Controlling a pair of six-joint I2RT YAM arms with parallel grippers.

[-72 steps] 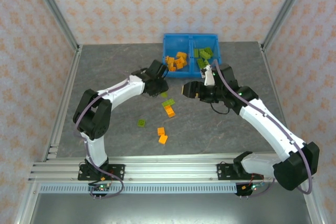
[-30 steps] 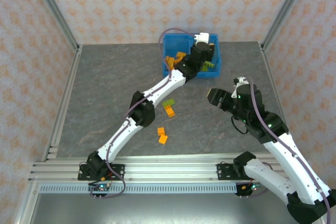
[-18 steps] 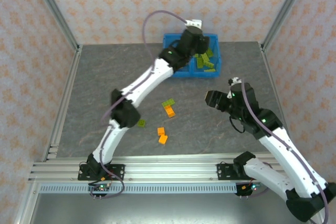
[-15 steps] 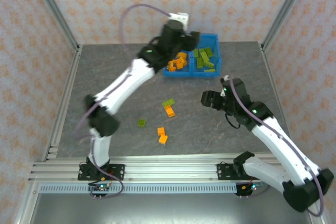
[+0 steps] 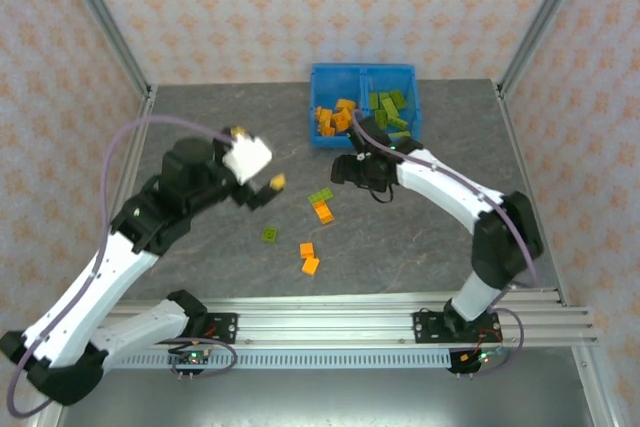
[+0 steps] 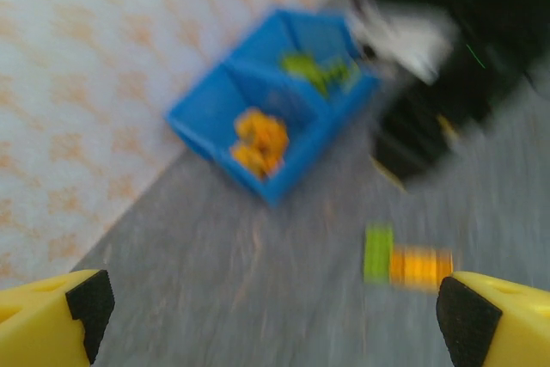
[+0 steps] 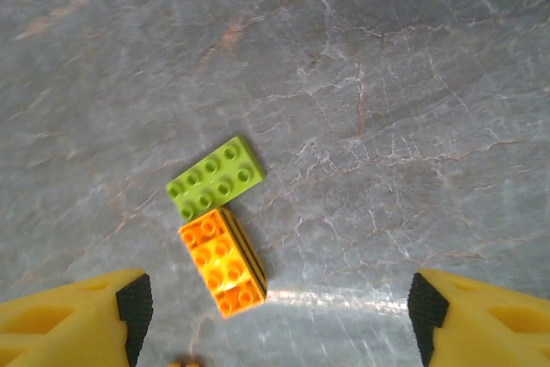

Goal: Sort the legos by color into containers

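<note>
The right tool [image 7: 275, 320] hangs released, its yellow fingers wide apart with nothing between them. It is still above and short of a green brick [image 7: 216, 179] and an orange brick [image 7: 222, 264] that lie touching, lower left in the wrist view. Pointed down like this, it looks set to pick one of the pair. The left tool [image 6: 277, 320] is likewise released and empty, raised over the bench [image 5: 200, 127] at left, probably to leave its partner room. In the overhead view a small green brick [image 5: 270, 235] and two orange bricks [image 5: 307, 249] lie loose below centre. The blue bin [image 5: 362, 71] sits at upper centre, with orange bricks in its left compartment and green in its right, so the sorting looks mostly done.
</note>
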